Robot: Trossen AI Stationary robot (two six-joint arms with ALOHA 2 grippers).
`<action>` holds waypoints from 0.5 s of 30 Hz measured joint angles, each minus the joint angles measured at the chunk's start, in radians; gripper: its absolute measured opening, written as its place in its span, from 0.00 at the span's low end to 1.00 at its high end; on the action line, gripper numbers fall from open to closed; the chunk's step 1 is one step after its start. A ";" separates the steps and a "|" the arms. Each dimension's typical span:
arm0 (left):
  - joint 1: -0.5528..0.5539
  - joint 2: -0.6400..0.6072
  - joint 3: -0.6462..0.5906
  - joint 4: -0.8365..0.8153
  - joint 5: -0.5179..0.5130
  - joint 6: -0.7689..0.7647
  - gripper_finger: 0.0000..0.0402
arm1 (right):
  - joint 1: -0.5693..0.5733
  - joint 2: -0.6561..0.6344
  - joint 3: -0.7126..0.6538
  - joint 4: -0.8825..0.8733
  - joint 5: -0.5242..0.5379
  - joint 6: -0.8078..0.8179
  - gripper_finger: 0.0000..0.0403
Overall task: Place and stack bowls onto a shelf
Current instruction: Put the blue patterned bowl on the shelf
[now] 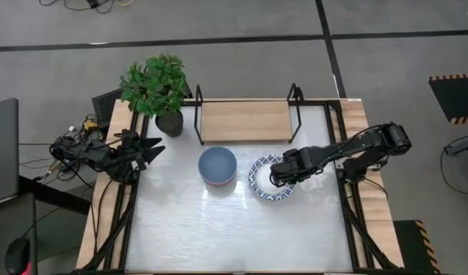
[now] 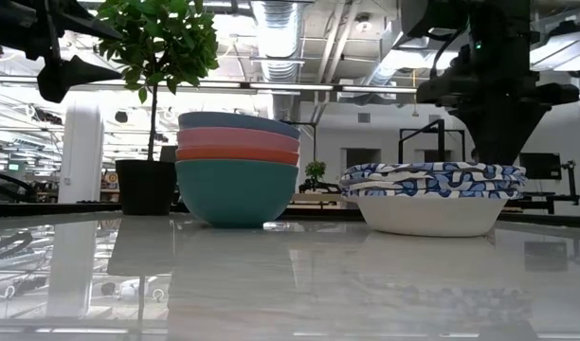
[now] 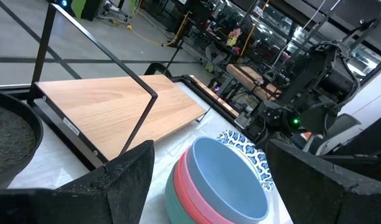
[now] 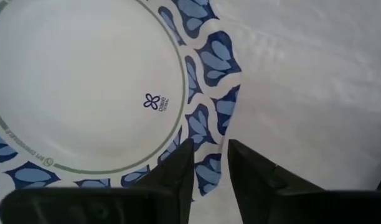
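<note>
in the middle of the high view, a little right, sits the stack of white bowls (image 1: 263, 180) with blue patterned rims. the right gripper (image 1: 277, 177) is down on the right side of that stack. in the right wrist view its two dark fingers (image 4: 178, 171) stand on both sides of the blue rim with only a thin gap, so they are pinching the rim or about to.

just left of it sits the stack of plain bowls (image 1: 218, 167), blue on top, then pink, then red, then teal at the bottom. the shelf (image 1: 246, 121) is above both stacks in the high view and nothing is on its wood top.

i think the step is grabbing a white bowl. next it must be lifted up and over the wire end of the shelf and set flat on the wood.

the left gripper (image 1: 147, 150) waits at the left edge, fingers spread wide. a plant pot (image 1: 169, 123) stands at the upper left. the table (image 1: 219, 229) is pale and shiny. behind it is a big room with pipes on the ceiling.
</note>
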State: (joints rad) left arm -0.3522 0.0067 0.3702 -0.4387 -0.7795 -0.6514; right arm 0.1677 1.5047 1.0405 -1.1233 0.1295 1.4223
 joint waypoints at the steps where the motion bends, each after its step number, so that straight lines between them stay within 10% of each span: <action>1: 0.000 0.000 0.000 -0.001 0.000 0.000 0.73 | 0.000 0.000 0.000 0.001 0.000 -0.006 0.30; 15: 0.000 0.000 0.000 -0.020 0.000 -0.015 0.73 | 0.030 0.000 0.000 0.002 -0.001 0.035 0.41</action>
State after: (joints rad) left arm -0.3523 0.0067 0.3702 -0.4583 -0.7795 -0.6666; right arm 0.1977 1.5051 1.0402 -1.1214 0.1284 1.4570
